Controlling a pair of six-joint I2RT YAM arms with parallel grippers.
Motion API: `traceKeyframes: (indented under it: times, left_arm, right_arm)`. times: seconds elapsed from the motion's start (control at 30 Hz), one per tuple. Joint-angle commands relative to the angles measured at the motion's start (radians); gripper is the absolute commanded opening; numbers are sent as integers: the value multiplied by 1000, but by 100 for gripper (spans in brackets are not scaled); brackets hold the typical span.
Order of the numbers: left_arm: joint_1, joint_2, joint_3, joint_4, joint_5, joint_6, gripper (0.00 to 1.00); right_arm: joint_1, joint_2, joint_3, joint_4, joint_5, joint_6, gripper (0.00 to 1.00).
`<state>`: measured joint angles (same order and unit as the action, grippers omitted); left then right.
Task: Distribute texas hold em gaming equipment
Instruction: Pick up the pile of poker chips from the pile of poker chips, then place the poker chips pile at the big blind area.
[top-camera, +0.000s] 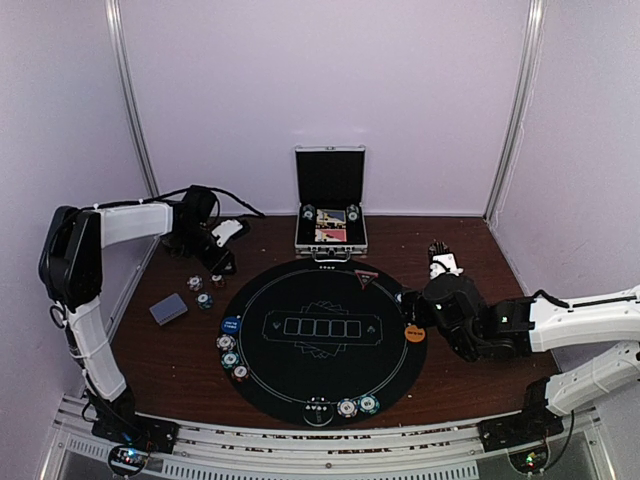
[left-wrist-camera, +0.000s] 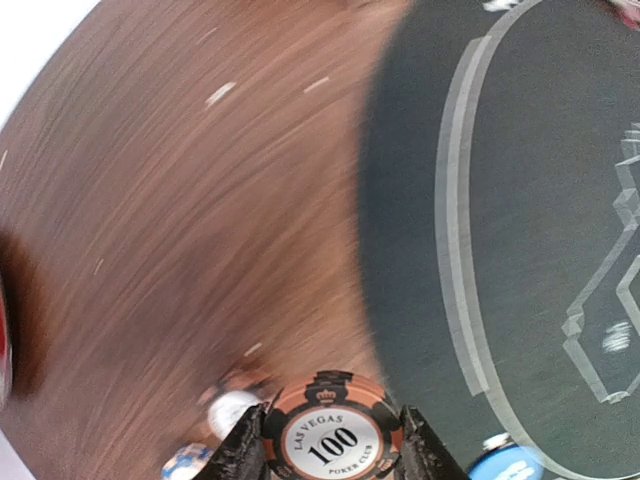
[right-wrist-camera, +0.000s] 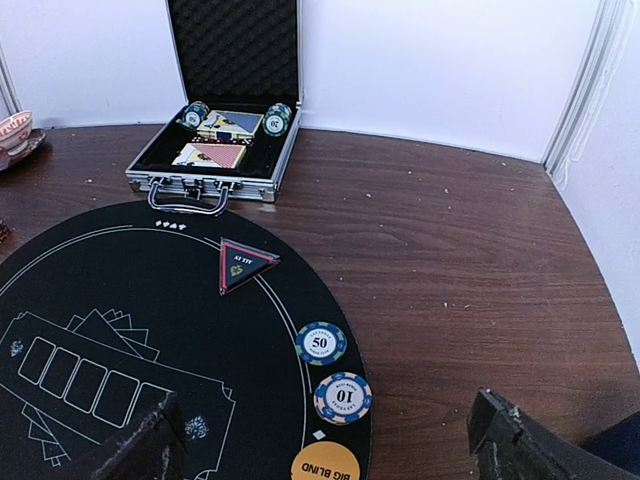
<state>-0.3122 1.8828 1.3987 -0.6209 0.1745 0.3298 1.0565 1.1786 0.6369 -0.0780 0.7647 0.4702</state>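
An orange-brown 100 chip (left-wrist-camera: 331, 437) sits clamped between the fingers of the left gripper (left-wrist-camera: 330, 450), above the brown table (left-wrist-camera: 180, 200) and just off the edge of the round black mat (left-wrist-camera: 520, 200). The right gripper (right-wrist-camera: 325, 440) gapes wide, holding nothing, over the mat's right rim near a 50 chip (right-wrist-camera: 320, 343), a 10 chip (right-wrist-camera: 342, 397) and the orange big-blind button (right-wrist-camera: 325, 468).

The case (top-camera: 330, 180) stands behind the mat (top-camera: 300, 372), card deck (top-camera: 168, 309) to its left.
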Motion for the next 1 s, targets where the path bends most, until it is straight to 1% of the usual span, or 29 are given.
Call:
traceKeyframes:
  times: [0.0,0.13,0.3,0.43,0.57,0.73,0.87,0.97]
  left_arm:
    - [-137,2,117,-65,24,39,34]
    - [-250,83,275,-120,35,43,34]
    - [-354,215,476,-148,65,30,34]
    - [-415,317,632,-147,97,10,34]
    - [-469,431,779,-133,93,-24,34]
    - [-541,560,898,-102,62,-38,34]
    - [-588,603,898,-22,45,-46,34]
    - [-597,629,904,38,40,-65,34]
  right_arm:
    - [5,4,17,-5,51,6,100]
    - [5,-5,13,-8,78,16,100]
    - [5,-47,-3,-9,116,33,100]
    - [5,-86,-22,-2,140,41,100]
    - [5,-109,-26,-9,160,52,100]
    - [5,-134,-31,-14,158,59,100]
    - [5,-154,-37,-11,147,59,100]
    - [5,-165,-38,-8,138,56,100]
